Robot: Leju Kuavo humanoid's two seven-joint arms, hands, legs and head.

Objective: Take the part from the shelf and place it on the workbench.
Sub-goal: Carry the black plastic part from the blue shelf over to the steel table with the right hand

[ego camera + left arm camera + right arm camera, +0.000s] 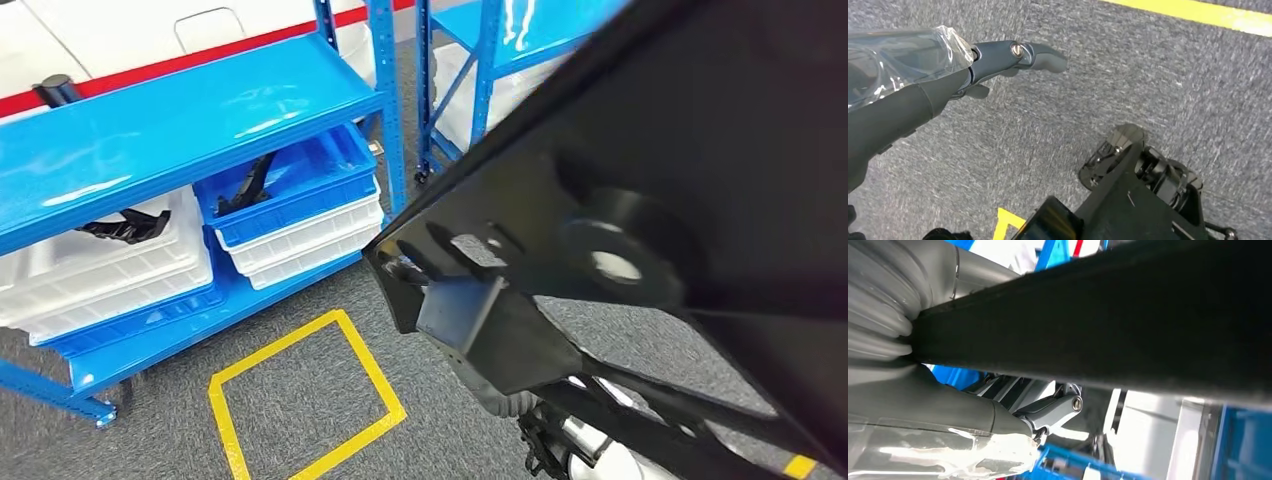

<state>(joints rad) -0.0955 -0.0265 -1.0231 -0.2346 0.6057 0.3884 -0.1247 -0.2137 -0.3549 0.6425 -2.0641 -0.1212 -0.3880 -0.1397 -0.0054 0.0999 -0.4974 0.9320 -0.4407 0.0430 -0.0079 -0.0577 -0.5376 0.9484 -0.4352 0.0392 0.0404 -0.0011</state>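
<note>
- Black stamped metal is taking up the right side of the head view: the part (640, 200), a flat plate with a round boss and cut-outs, is being carried close under the camera, off the blue shelf (180, 120). Blue and white plastic bins (290, 215) are sitting on the shelf's lower level, dark parts lying in them. Yellow tape (300, 400) is marking a square on grey carpet. No readable writing is showing.
- Grey carpet is running beneath the left hand (998, 62) in the left wrist view. The hand is hanging over the floor with its fingers (1043, 55) stretched out straight and holding nothing; clear film is wrapping its wrist cover. A yellow line is crossing the carpet beyond the fingertips.
- Matte black is crossing the right wrist view: the part's edge is lying between the right hand's (998, 410) thick thumb and its darker fingers (1058, 407), which are gripping it.
</note>
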